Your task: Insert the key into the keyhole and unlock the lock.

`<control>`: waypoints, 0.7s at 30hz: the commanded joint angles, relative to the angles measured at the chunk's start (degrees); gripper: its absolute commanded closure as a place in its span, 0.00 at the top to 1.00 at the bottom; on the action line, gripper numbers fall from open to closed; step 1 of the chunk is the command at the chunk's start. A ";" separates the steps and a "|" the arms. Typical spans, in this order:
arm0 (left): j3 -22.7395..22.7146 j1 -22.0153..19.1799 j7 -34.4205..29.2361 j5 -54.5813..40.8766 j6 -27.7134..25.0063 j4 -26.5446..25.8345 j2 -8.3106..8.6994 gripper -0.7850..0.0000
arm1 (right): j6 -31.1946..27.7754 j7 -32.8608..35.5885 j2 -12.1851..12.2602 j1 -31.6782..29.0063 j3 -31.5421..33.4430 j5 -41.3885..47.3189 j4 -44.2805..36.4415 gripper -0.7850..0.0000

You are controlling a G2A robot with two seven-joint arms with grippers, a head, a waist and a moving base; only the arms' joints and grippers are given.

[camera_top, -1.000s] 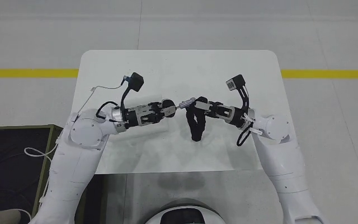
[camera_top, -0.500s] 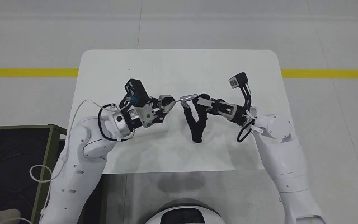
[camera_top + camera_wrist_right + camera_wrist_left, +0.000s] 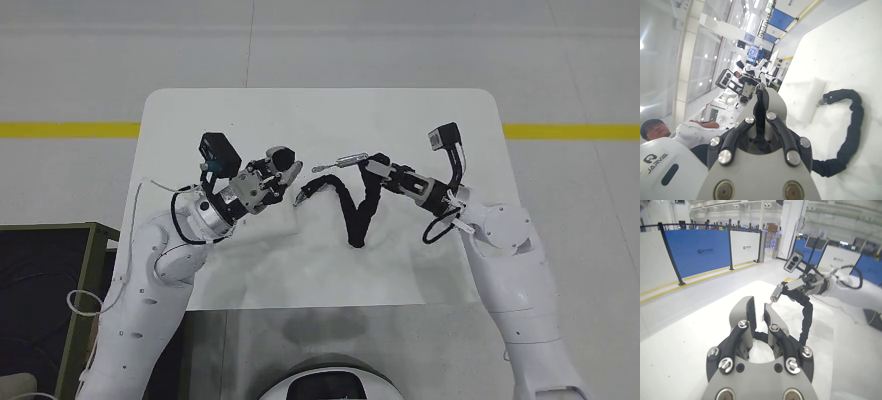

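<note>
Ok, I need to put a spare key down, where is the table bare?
The broad strip of table along the far edge, beyond both grippers, is bare; so is the strip between the cable lock's bend and the near edge. The middle is crowded: the left gripper, the right gripper and that cable lock between them.
</note>
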 commanded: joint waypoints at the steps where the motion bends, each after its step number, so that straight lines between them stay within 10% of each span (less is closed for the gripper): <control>1: -1.13 -0.18 -5.76 -16.54 1.65 2.25 0.04 1.00 | 0.03 -3.93 0.15 -0.48 0.53 -4.60 -0.47 0.00; 10: -4.59 -1.39 -18.10 -40.65 4.29 6.86 0.52 1.00 | 4.07 -10.16 -0.18 2.24 -2.35 -8.80 9.40 0.00; 12: -4.59 -1.39 -18.10 -40.65 4.29 6.86 0.52 1.00 | 6.11 -10.44 -0.27 3.66 -3.47 -10.80 12.27 0.46; 13: -4.59 -1.39 -18.10 -40.65 4.29 6.86 0.52 1.00 | 6.86 -10.59 -0.35 4.26 -4.01 -11.28 13.36 0.87; 14: -4.59 -1.39 -18.10 -40.65 4.29 6.86 0.52 1.00 | 7.58 -10.58 -0.43 4.76 -4.46 -11.33 14.42 1.00; 21: -4.59 -1.39 -18.10 -40.65 4.29 6.86 0.52 1.00 | 12.15 -16.62 -0.18 7.22 -5.46 -22.09 18.08 1.00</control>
